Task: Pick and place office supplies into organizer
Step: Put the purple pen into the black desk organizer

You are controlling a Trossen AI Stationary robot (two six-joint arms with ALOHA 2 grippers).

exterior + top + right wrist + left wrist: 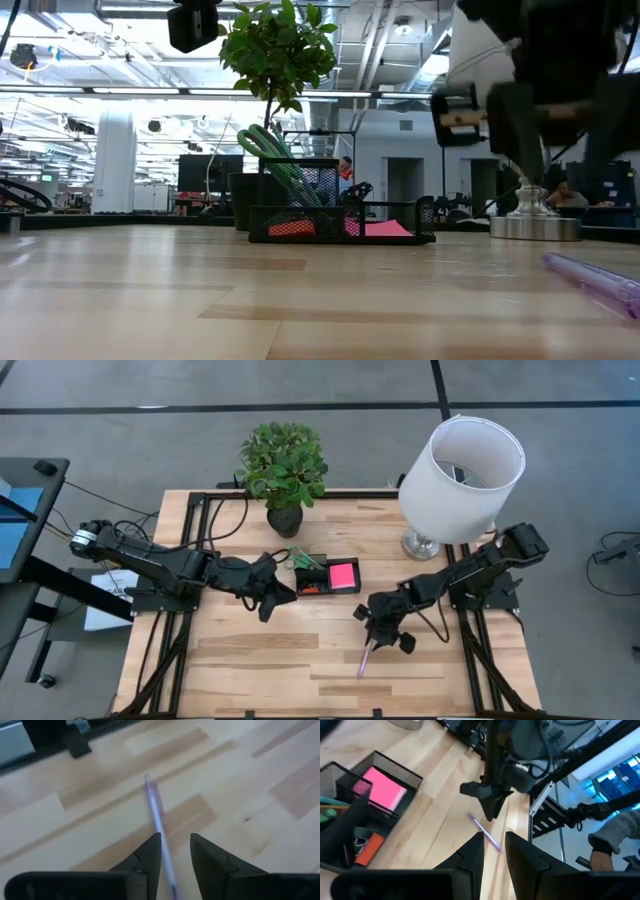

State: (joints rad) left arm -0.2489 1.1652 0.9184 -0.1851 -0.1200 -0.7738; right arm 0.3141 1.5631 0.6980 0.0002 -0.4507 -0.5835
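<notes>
High view first: we see our right gripper (372, 637) lowered over the near middle of the wooden table (250, 670), directly above one end of a thin purple pen (366, 658) that lies flat on the boards. From the right wrist view the two dark fingers (150, 851) stand a little apart with the pen (159, 822) running out from the gap between them; we see a gap on each side of it there, so the claw reads as released, astride the pen and not clamped on it.

Our left gripper (268, 600) waits just beside the left end of the black organizer (318, 589), its fingers (472, 857) parted and holding nothing.

That organizer sits mid-table, in front of the potted plant (284, 475), well apart from the pen. Its wider compartment holds the pink sticky-note pad (342, 574); the green-handled scissors (282, 165) stand tilted in the tall mesh cup at its left end, and a small red item (369, 848) lies in a low section. A white-shaded lamp (460, 465) stands at the far right corner.
</notes>
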